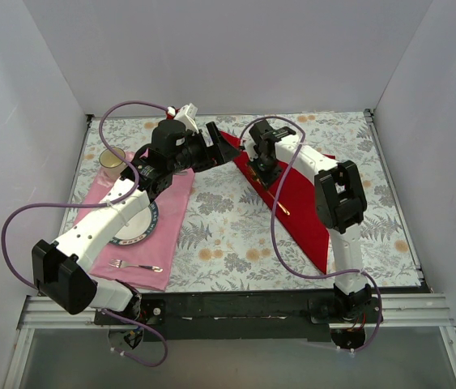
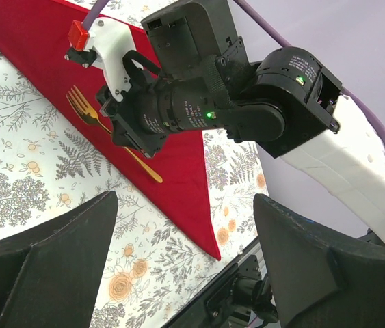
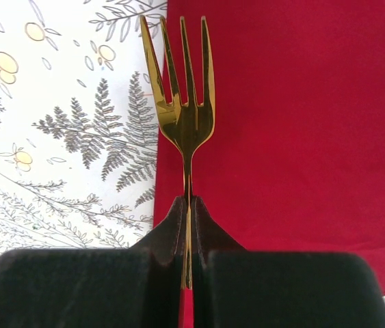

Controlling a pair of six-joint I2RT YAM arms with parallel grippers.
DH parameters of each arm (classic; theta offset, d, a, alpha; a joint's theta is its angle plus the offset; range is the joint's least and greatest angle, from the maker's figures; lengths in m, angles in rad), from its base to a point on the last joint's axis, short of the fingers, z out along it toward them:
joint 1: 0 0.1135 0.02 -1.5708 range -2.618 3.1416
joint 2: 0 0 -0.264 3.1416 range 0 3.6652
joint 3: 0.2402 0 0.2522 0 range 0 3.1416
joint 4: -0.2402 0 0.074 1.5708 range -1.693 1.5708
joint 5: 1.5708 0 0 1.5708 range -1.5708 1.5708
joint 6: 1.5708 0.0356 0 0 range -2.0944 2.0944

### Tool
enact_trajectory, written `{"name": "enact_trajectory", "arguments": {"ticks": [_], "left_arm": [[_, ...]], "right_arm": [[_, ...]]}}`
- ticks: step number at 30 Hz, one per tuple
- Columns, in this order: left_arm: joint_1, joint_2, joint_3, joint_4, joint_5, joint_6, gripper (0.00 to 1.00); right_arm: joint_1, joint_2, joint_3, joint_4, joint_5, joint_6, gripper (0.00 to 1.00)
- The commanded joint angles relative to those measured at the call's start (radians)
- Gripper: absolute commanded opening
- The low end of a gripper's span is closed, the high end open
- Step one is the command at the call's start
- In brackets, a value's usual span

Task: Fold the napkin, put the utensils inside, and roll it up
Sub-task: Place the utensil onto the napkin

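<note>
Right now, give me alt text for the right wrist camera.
The right gripper pinches a gold fork by its handle, tines pointing away, along the left edge of the red napkin. A floral tablecloth shows on the left.

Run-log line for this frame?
right claw: shut on gold fork | fork: at edge of red napkin | left claw: open, empty | napkin: flat, not rolled
</note>
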Motion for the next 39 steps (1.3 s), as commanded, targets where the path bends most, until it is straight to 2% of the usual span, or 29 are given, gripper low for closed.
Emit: {"name": "enact_trajectory", "arguments": {"ticks": [1, 32, 39], "left_arm": [[0.007, -0.027, -0.006, 0.004, 0.015, 0.015, 0.80], [0.012, -0.022, -0.015, 0.007, 0.032, 0.004, 0.81], [0.015, -0.019, -0.016, 0.008, 0.041, -0.001, 0.81]], "right_arm": [[-0.004, 0.034, 0.015, -0.006, -0.048, -0.002, 0.01], [-0.053, 0.063, 0.025, -0.034, -0.078, 0.064, 0.02], [-0.053, 0.070, 0.020, -0.037, -0.077, 0.076, 0.11]]}}
